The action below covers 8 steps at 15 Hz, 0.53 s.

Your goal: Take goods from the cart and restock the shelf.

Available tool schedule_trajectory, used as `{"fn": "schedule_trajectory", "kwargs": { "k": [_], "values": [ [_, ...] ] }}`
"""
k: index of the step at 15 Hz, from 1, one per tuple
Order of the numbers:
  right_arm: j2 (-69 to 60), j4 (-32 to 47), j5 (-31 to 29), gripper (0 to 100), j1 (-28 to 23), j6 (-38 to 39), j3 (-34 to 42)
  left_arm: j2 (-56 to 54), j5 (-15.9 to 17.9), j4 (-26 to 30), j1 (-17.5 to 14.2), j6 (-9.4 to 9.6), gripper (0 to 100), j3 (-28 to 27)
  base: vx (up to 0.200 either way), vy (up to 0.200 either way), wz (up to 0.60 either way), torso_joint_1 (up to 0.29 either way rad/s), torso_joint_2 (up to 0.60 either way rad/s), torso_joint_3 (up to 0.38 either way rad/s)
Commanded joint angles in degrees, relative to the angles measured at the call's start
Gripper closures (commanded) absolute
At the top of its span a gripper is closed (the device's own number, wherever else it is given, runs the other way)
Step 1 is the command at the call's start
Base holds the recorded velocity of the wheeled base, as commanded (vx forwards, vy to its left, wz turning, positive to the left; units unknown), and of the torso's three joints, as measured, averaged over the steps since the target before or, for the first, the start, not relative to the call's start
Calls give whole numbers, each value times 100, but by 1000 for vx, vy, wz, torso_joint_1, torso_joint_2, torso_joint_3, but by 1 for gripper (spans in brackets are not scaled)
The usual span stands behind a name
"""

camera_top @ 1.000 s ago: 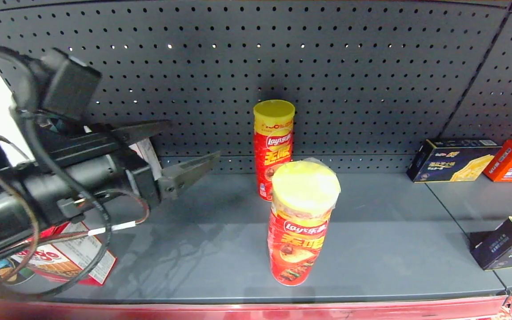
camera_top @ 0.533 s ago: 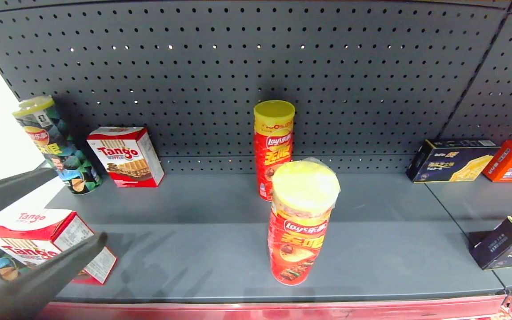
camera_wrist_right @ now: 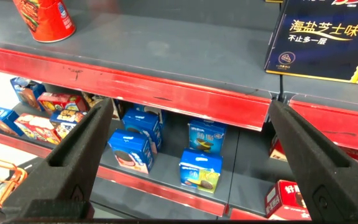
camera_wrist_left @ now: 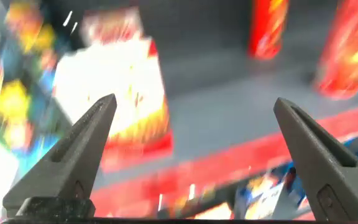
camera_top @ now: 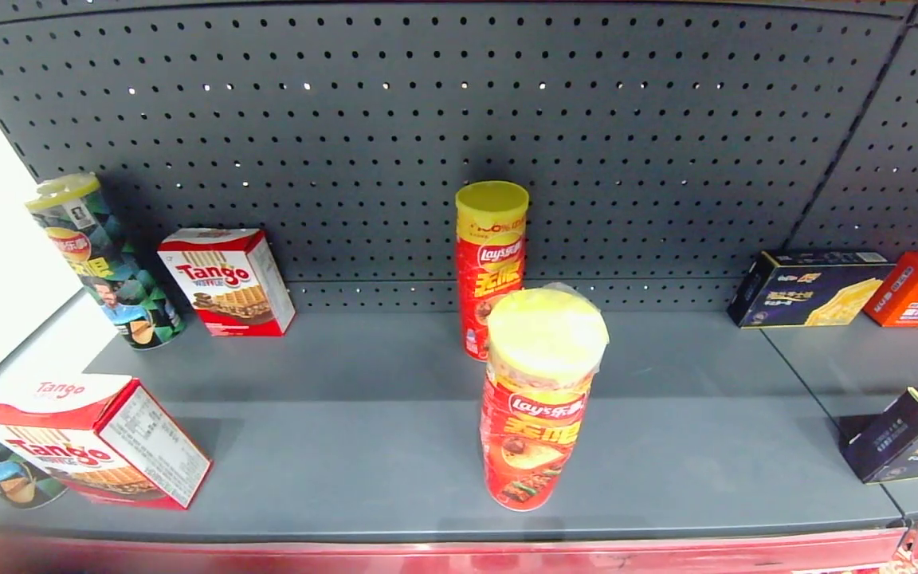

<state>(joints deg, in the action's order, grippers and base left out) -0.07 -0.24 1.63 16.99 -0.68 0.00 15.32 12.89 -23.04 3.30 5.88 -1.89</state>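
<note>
Red-and-white cardboard wafer box (camera_top: 92, 442) sits at the front of the grey metal shelf (camera_top: 363, 446), within shoppers' reach; my left pincer (camera_wrist_left: 194, 99) and right pincer (camera_wrist_right: 189, 101) gape wide, empty.

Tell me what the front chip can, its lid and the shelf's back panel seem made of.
Front chip can: probably paperboard tube, glossy printed wrap. Lid: likely plastic, pale yellow, translucent. Back panel: apparently painted sheet metal, matte dark grey, punched holes.
</note>
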Motion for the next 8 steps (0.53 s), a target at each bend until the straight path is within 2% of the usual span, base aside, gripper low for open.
{"fn": "schedule_trajectory", "kwargs": {
  "k": [1,2,5,8],
  "values": [
    [7,-2,4,0,6,-2,0,-1304,21,871,-418,-8,0,189,0,0,0,0,0,0],
    [7,-2,4,0,-3,-2,0,-1532,3,1258,-374,1,0,189,0,0,0,0,0,0],
    [7,-2,4,0,6,-2,0,-1532,12,1935,-348,19,0,189,0,0,0,0,0,0],
    [7,-2,4,0,-3,-2,0,-1532,30,1944,-330,45,0,189,0,0,0,0,0,0]
  ]
}}
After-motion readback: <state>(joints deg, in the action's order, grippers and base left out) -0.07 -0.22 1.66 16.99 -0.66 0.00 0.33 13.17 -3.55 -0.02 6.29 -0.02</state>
